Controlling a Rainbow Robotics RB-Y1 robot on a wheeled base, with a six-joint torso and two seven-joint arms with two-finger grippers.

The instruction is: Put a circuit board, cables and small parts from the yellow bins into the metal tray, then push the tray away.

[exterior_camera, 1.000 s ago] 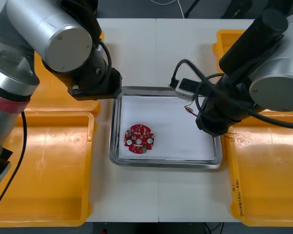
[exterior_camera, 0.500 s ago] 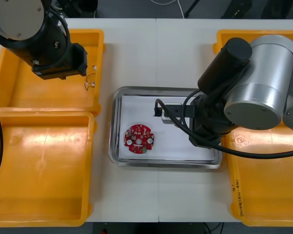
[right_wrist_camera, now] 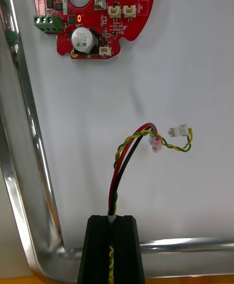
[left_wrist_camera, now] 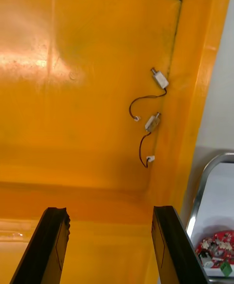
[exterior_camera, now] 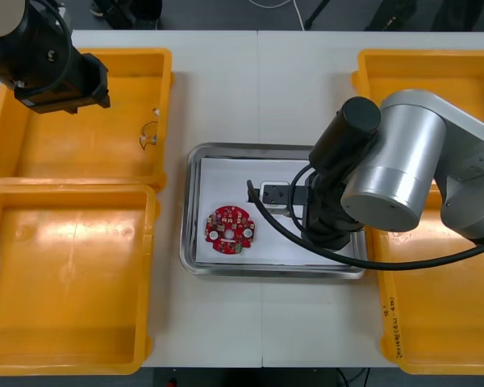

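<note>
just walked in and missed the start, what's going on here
The right gripper is over the metal tray, shut on a red and yellow cable. The cable's free end reaches out over the tray's white inside, apart from the round red circuit board lying there. The left gripper hangs open over the far yellow bin on the robot's left, where two small metal parts with thin black leads lie near the wall.

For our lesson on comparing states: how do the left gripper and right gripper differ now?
The left gripper has open fingers and holds nothing; the right gripper is shut on a red and yellow cable. The left hangs over a yellow bin; the right over the metal tray. Both have black fingers.
</note>
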